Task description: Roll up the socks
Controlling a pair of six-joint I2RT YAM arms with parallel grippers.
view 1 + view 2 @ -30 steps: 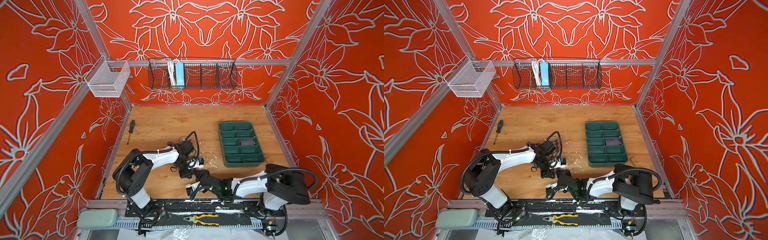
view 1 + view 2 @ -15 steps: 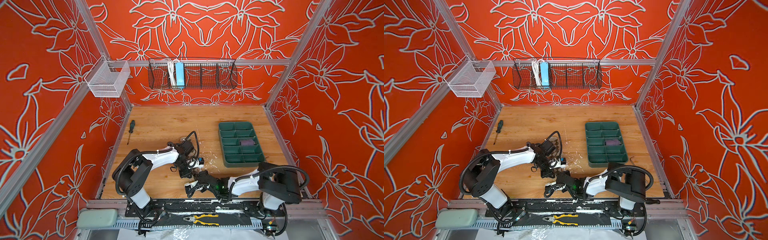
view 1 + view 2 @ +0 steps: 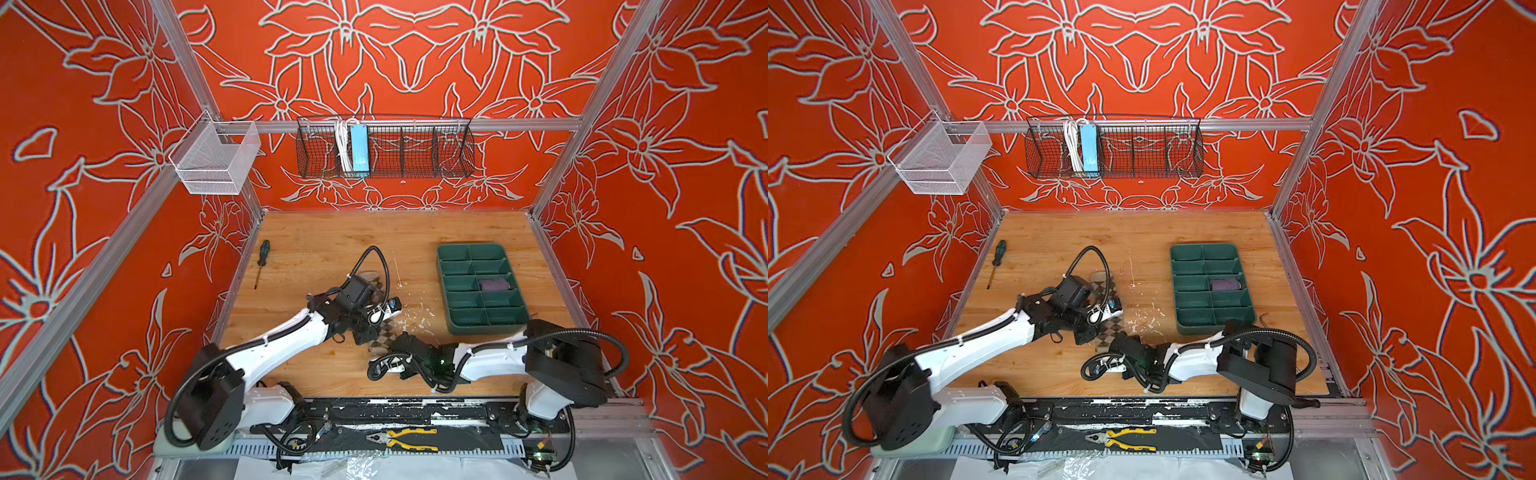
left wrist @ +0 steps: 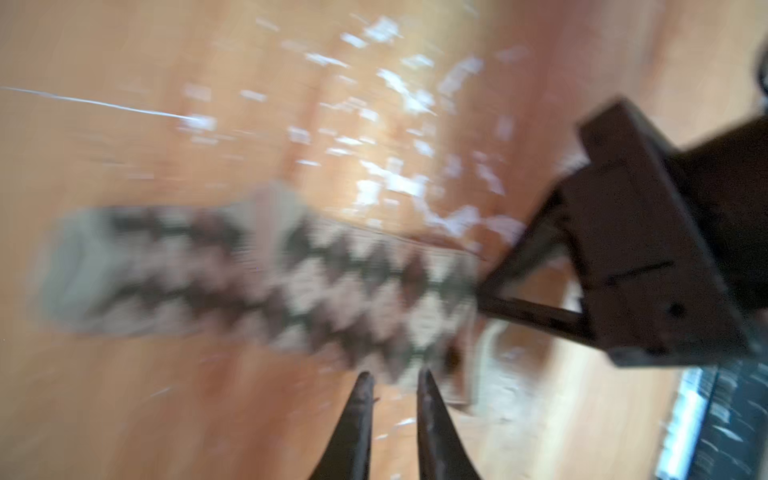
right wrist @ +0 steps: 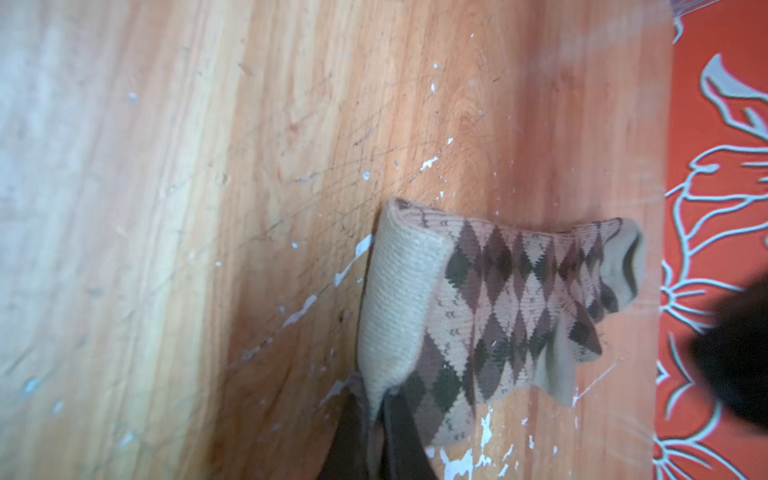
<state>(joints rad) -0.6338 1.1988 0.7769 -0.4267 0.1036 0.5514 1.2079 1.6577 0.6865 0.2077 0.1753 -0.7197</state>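
**Two arms meet over the argyle sock**

At the front middle of the wooden tabletop (image 3: 316, 257), the left pincer (image 3: 365, 333) and the right pincer (image 3: 397, 338) sit on either side of the argyle sock (image 3: 383, 337). Only a strip of its diamonds shows between them, and how the jaws stand cannot be made out here. The purple sock (image 3: 492, 285) lies bundled in the green tray (image 3: 469, 248), right column, middle row. A screwdriver (image 3: 261, 262) lies near the left wall, well apart. Yellow-handled pliers (image 3: 409, 438) rest on the front rail.
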